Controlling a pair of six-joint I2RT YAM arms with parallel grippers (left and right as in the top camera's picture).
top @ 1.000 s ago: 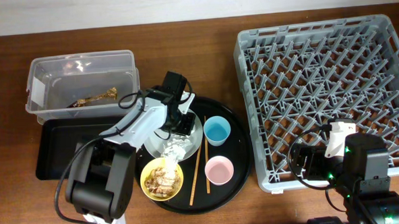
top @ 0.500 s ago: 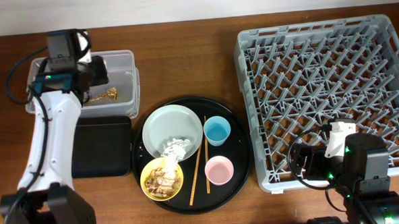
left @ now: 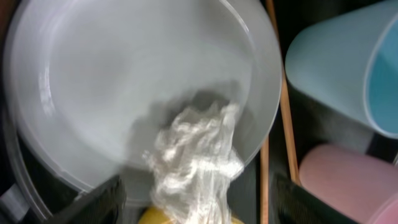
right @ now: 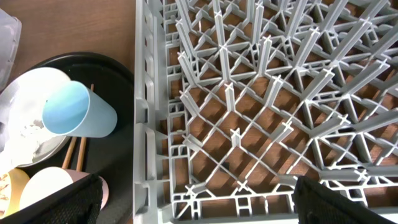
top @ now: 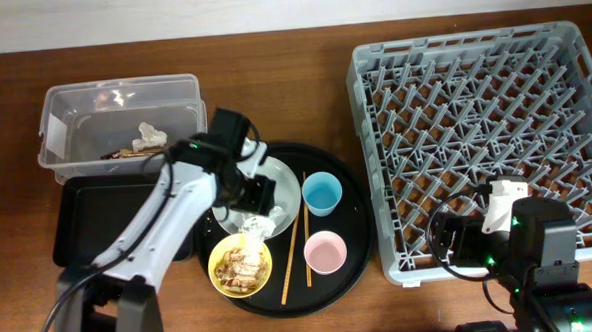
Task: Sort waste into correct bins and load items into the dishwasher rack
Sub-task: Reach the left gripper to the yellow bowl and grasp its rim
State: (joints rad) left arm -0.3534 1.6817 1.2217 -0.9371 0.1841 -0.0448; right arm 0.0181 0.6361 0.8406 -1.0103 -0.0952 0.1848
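My left gripper [left: 199,208] hangs open over the pale grey plate [top: 277,182], one dark finger on each side of a crumpled white napkin [left: 196,158] at the plate's near rim. The plate sits on the round black tray with the yellow bowl [top: 240,267] of food scraps, the blue cup [top: 322,193], the pink cup [top: 325,252] and two chopsticks [top: 290,241]. In the clear tub [top: 73,101] lie another napkin [top: 149,133] and a brown scrap [top: 125,151]. The shallow black tray [top: 88,220] is beside it. My right gripper [right: 199,208] is open over the near left corner of the dishwasher rack [top: 485,128].
The round black tray [top: 354,229] lies between the bins and the rack. In the left wrist view the blue cup [left: 345,65] and the pink cup [left: 348,180] stand close to the right of my fingers. Bare wooden table lies behind the tub and the rack.
My left arm went from the plate to the clear tub and came back over the plate, its jaws opening. A white napkin now lies in the tub. The right arm has not moved.
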